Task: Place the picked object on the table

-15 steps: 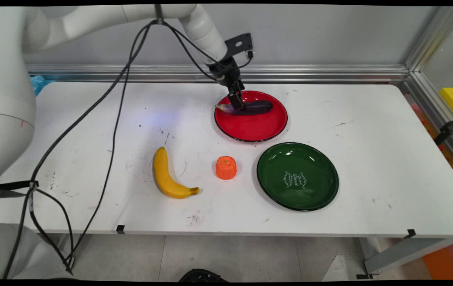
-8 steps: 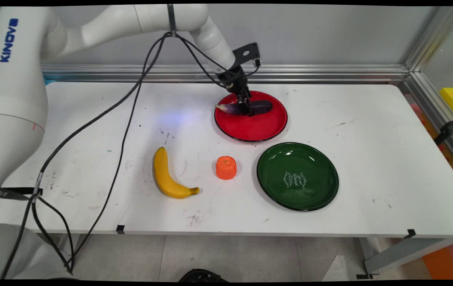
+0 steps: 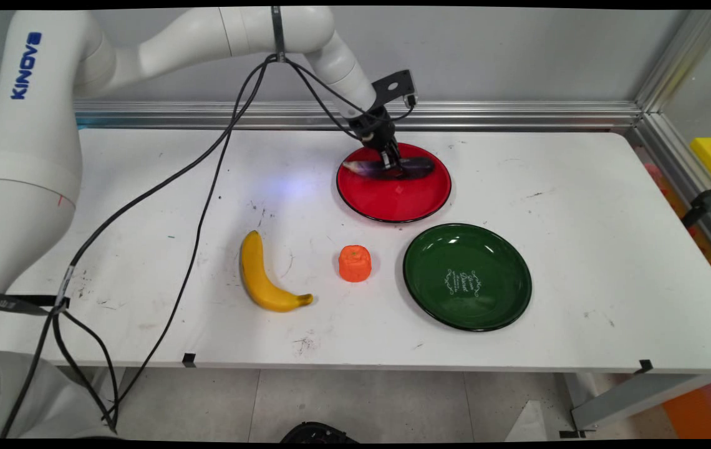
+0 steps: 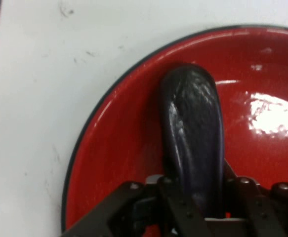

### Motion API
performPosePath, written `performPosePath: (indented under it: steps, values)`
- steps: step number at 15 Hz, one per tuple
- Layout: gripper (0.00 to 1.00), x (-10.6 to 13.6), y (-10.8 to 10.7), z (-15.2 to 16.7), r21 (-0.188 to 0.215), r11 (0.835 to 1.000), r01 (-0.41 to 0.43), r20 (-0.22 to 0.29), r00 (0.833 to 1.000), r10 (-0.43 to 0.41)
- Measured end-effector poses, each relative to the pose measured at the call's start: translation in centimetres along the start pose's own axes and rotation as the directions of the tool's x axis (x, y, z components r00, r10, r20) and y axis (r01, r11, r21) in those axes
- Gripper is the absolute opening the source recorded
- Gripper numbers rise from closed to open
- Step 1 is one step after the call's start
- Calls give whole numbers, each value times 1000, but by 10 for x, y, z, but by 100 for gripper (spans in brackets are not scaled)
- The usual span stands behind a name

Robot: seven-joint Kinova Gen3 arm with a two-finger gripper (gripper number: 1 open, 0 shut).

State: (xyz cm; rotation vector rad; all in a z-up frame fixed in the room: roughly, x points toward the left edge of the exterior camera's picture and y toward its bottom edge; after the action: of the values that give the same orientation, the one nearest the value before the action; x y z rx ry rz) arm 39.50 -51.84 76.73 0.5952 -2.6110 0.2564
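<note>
A dark purple aubergine [image 3: 416, 167] lies lengthwise over the far half of the red plate [image 3: 393, 206], its pale stem end pointing left. My gripper [image 3: 391, 164] comes down on the aubergine's middle and is shut on it. In the hand view the aubergine [image 4: 193, 128] runs up from between the fingers over the red plate [image 4: 114, 148], and my gripper [image 4: 199, 210] clasps its near part from both sides. Whether the aubergine rests on the plate or hangs just above it, I cannot tell.
A green plate [image 3: 493, 249] with white lettering sits in front of the red one, to the right. An orange block [image 3: 355, 262] and a yellow banana [image 3: 259, 274] lie left of it. An aluminium rail [image 3: 517, 115] runs along the table's far edge.
The hand has shifted right along the aubergine, from near its stem end to its middle. The aubergine now sits slightly higher and further right on the plate.
</note>
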Motion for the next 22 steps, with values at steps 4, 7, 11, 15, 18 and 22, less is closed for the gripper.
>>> performPosePath:
  steps: [4,7,11,15,18,22]
  values:
    - [0,9,2,-15,6,1000,-4,-6,1000,4]
    - [0,18,8,-36,6,1000,-10,-2,1000,10]
    - [0,26,25,-69,-1,1000,-22,5,1000,22]
    - [0,27,57,-105,-29,999,-27,16,1000,27]
    - [0,22,83,-129,-61,998,-36,20,999,37]
    - [0,0,115,-156,-102,993,-52,35,998,56]
